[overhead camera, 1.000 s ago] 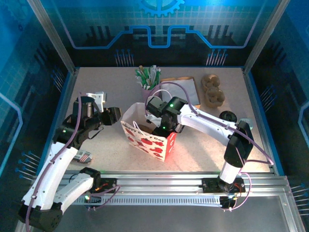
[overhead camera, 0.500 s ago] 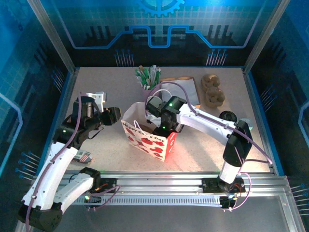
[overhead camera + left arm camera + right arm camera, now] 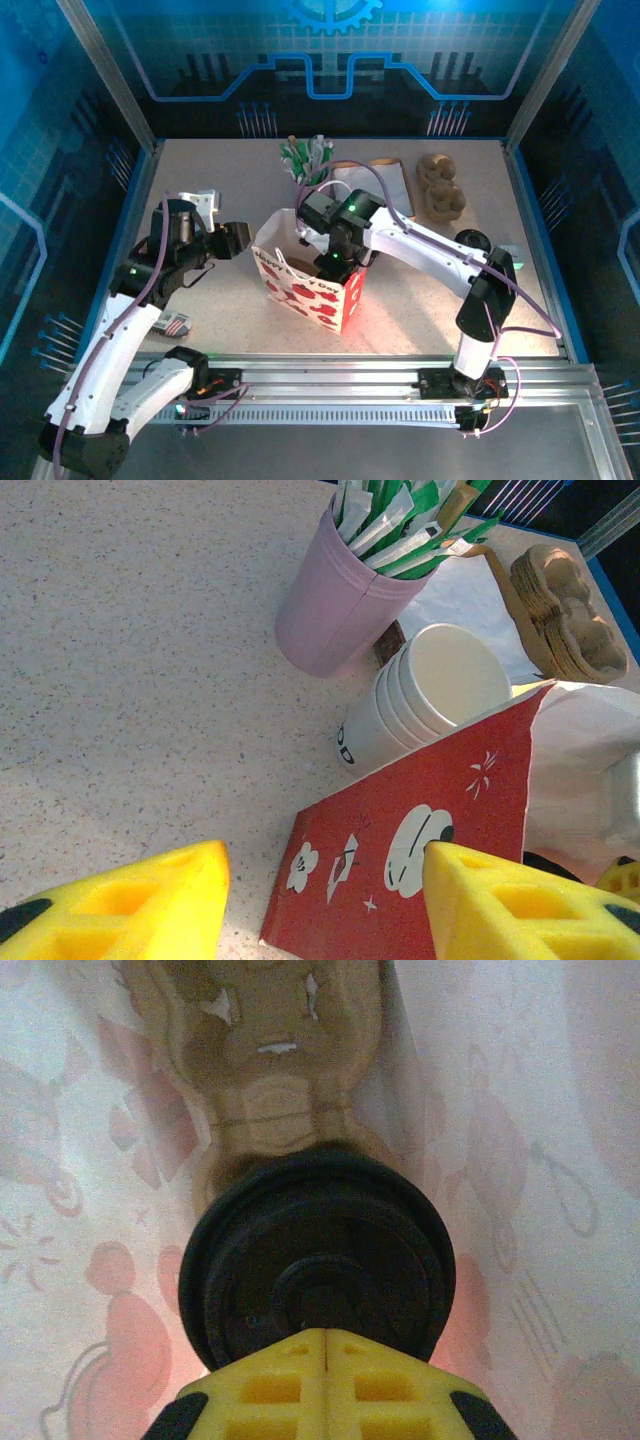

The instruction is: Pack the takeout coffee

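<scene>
In the top view, the gift bag (image 3: pixel 305 285) is standing open at the centre of the tabletop (image 3: pixel 200 190). The right arm is leaning down into its mouth and hiding what is lying inside. A pink cup (image 3: pixel 300 179) holding green-white sticks (image 3: pixel 306 154) is standing at upper centre behind the bag, with cardboard carriers (image 3: pixel 440 186) lying at upper right. The left gripper (image 3: pixel 236 240) is hovering just left of the bag, apart from it.

In the left wrist view, that gripper's yellow fingers (image 3: pixel 130 910) are standing roughly half open and gripping nothing. The bag's red side is showing beyond the gap. The frame's lower edge is cutting both fingers off. A tilted stack of nested white cups (image 3: pixel 430 695) is lying just beside the pink cup, its top cup empty.

In the right wrist view, the takeout coffee (image 3: pixel 318 1275) is sitting inside the bag, its black lid facing the camera and hiding the cup's body. The right gripper (image 3: pixel 325 1345) is hanging nearly closed at the lid's near rim, pads almost together; whether it is touching the lid cannot be told. A blurred brown shape (image 3: pixel 270 1060) is lying beyond the lid.
</scene>
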Available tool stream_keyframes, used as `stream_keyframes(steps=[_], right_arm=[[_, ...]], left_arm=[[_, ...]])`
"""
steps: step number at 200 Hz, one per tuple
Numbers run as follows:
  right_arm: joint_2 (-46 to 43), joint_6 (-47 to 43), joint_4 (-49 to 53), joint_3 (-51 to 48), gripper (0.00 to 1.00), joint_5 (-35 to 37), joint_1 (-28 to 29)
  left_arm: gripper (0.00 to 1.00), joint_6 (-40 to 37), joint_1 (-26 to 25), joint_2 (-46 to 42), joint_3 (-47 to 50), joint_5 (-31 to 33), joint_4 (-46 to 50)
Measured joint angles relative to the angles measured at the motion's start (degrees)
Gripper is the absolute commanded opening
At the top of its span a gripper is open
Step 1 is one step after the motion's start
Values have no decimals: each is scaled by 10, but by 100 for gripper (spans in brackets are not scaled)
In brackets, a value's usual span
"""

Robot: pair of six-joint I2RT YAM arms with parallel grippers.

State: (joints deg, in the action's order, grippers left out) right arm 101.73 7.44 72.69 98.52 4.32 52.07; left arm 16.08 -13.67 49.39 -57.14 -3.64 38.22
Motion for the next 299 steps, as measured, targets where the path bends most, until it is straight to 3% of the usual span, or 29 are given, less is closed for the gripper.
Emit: stream_keyframes(steps=[96, 240, 290, 299], right_arm=[[-2, -1, 44, 75, 33, 26, 10], [-34, -2, 89, 178, 60, 55, 32], [-65, 1, 92, 193, 84, 68, 35], [-74, -2, 92, 194, 98, 71, 35]], left_arm=[[56, 0, 0, 0, 0, 0, 0], [59, 0, 0, 0, 0, 0, 0], [60, 0, 0, 0, 0, 0, 0], [60, 0, 0, 0, 0, 0, 0]])
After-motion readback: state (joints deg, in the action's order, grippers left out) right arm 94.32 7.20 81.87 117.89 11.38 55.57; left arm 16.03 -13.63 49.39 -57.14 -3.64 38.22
